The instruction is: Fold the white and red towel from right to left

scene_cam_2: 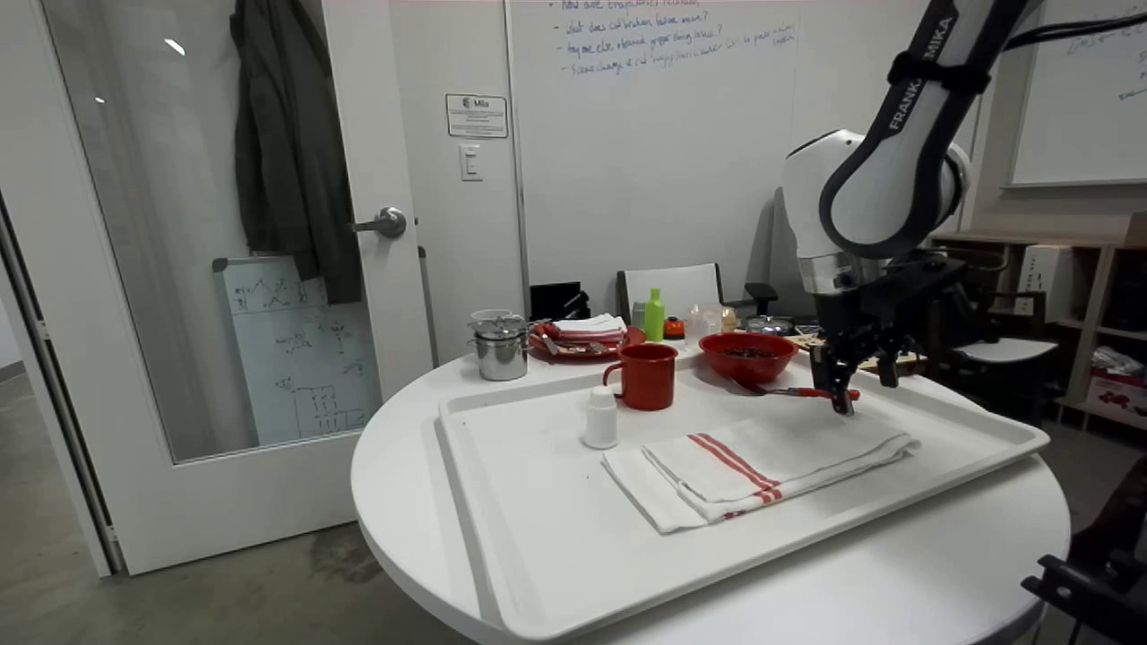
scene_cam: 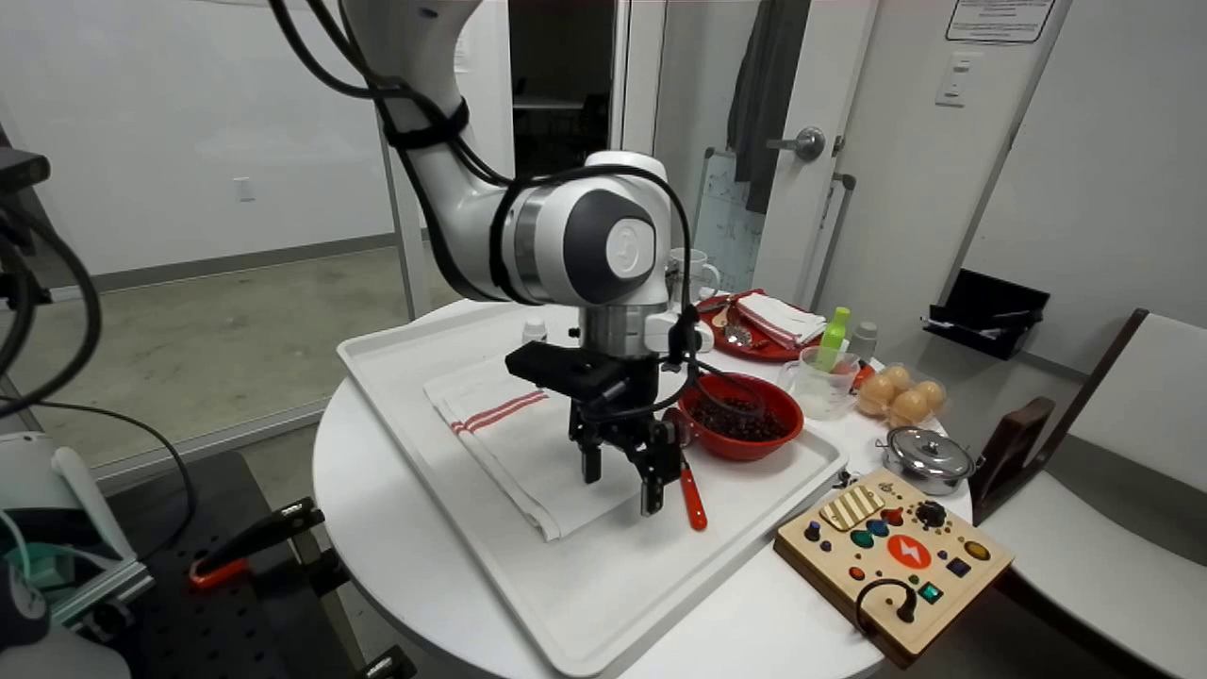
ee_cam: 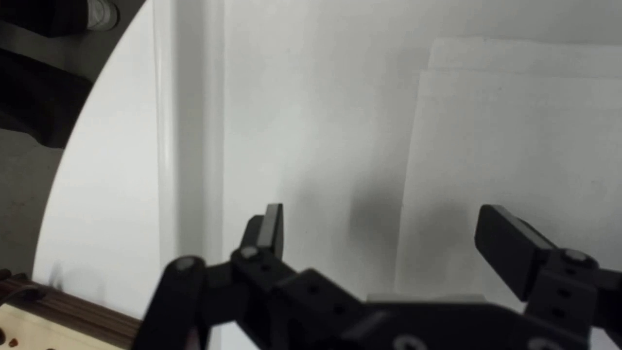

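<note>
The white and red towel [scene_cam: 528, 457] lies on the large white tray [scene_cam: 585, 604], and it also shows in an exterior view [scene_cam_2: 789, 452] and in the wrist view [ee_cam: 515, 141]. It lies in layers: the top layer, with red stripes near one end, sits slightly offset on the layer below. My gripper [scene_cam: 620, 486] is open and empty, pointing down above the towel's unstriped end, also in an exterior view [scene_cam_2: 865, 394]. In the wrist view, the towel's edge runs between the open fingers [ee_cam: 381, 214], one finger over the towel and one over bare tray. The fingers appear apart from the cloth.
A red-handled utensil [scene_cam: 693, 495] lies beside the gripper, near a red bowl [scene_cam: 726, 443] of dark bits. A red mug [scene_cam_2: 650, 376] and white shaker [scene_cam_2: 600, 419] stand on the tray. A button board [scene_cam: 896, 566] and a red plate with another folded cloth [scene_cam: 781, 316] are beyond the tray.
</note>
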You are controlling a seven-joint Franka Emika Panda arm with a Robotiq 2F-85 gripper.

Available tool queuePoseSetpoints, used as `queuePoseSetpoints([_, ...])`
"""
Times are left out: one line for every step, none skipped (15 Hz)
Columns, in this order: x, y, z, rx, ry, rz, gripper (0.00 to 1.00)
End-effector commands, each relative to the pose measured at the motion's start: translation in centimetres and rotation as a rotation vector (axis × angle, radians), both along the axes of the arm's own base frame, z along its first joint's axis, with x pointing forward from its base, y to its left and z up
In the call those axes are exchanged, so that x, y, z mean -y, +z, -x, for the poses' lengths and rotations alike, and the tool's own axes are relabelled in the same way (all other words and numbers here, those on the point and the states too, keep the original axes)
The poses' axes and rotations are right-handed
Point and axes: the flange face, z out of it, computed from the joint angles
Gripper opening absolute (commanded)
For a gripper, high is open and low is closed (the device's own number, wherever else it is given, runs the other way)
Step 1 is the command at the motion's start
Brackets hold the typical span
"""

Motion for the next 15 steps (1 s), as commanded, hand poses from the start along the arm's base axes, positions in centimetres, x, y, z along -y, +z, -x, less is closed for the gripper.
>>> queuePoseSetpoints([0.00, -1.29, -1.31, -0.012, 0.008, -0.039, 0.79])
queuePoseSetpoints([-0.05, -1.38, -1.42, -0.013, 0.012, -0.049, 0.73])
queuePoseSetpoints([-0.05, -1.45, -1.50, -0.014, 0.011, -0.058, 0.67])
queuePoseSetpoints([-0.08, -1.49, -1.58, -0.015, 0.014, -0.066, 0.58])
queuePoseSetpoints([-0.10, -1.47, -1.63, -0.015, 0.017, -0.076, 0.51])
queuePoseSetpoints([-0.14, -1.44, -1.70, -0.015, 0.021, -0.081, 0.42])
queuePoseSetpoints([-0.23, -1.37, -1.72, -0.015, 0.025, -0.088, 0.34])
queuePoseSetpoints([-0.30, -1.28, -1.75, -0.013, 0.029, -0.094, 0.28])
queuePoseSetpoints([-0.39, -1.18, -1.76, -0.012, 0.034, -0.099, 0.19])
queuePoseSetpoints([-0.45, -1.14, -1.78, -0.012, 0.038, -0.104, 0.13])
queuePoseSetpoints([-0.47, -1.09, -1.78, -0.012, 0.041, -0.108, 0.07])
queuePoseSetpoints([-0.50, -1.02, -1.74, -0.011, 0.044, -0.113, 0.07])
queuePoseSetpoints([-0.51, -0.99, -1.73, -0.010, 0.046, -0.116, 0.04])
queuePoseSetpoints([-0.50, -0.95, -1.73, -0.010, 0.046, -0.118, 0.03])
queuePoseSetpoints([-0.48, -0.89, -1.70, -0.009, 0.048, -0.120, 0.07])
